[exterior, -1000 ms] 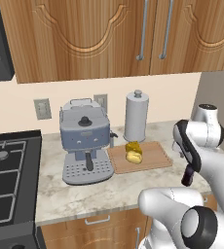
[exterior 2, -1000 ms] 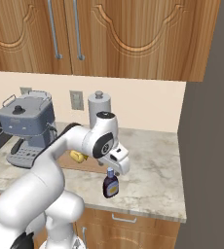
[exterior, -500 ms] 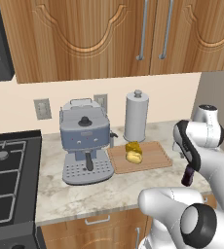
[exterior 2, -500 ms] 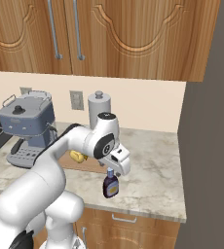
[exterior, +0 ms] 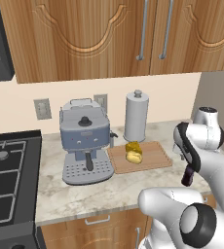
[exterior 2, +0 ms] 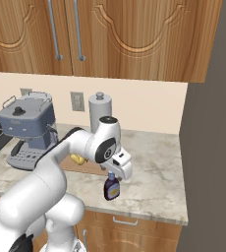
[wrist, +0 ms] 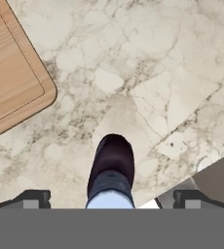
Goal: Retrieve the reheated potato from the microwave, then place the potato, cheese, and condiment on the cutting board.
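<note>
Barely shifted since a second ago: claw [exterior 2: 112,178] open around the condiment bottle [exterior 2: 111,189], still standing on the marble table [exterior 2: 154,170] at lower centre of the right base view. Potato [exterior: 134,156] and cheese [exterior: 131,147] already lying touching on the cutting board [exterior: 153,156], centre of the left base view. Board corner [wrist: 21,92] at upper left of the hand view, bottle [wrist: 111,168] at bottom centre, well apart. Risks, as a guess: if gripped by the neck only, could swing or slip in transit; released short, lands on table; lowered carelessly, knocks potato or cheese off.
</note>
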